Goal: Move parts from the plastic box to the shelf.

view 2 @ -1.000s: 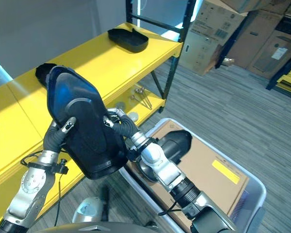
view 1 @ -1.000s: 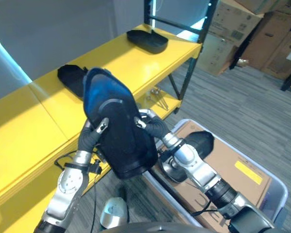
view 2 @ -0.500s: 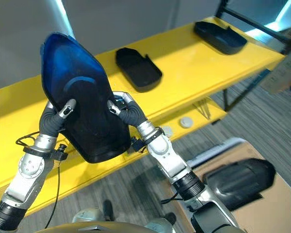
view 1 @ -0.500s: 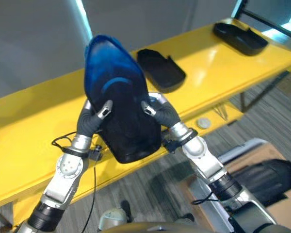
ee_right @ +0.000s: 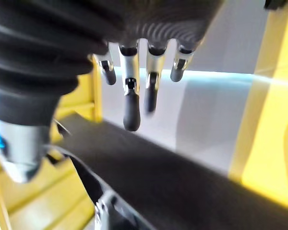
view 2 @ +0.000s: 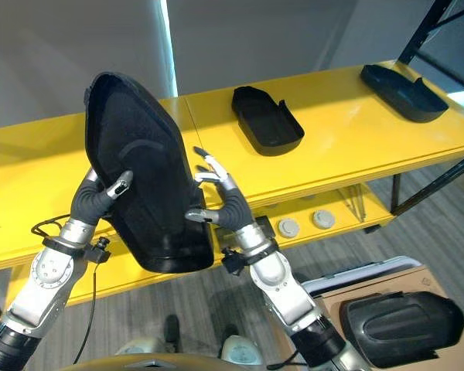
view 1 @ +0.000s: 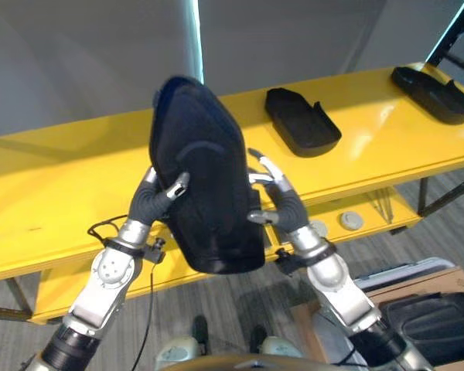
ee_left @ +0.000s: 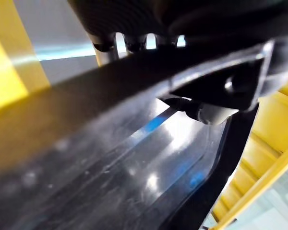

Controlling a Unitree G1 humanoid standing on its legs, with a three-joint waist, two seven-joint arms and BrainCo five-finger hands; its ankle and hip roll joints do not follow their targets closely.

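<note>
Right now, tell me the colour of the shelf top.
Bright yellow: the shelf top shows best in the right eye view.

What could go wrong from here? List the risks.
1. The right hand is open with its fingers spread beside the part, so the left hand alone clamps one edge; the big part could tip or slip.
2. The held part hides much of the shelf ahead, so it may land on the front edge.
3. The shelf part lies close by; a swing could knock it.
</note>
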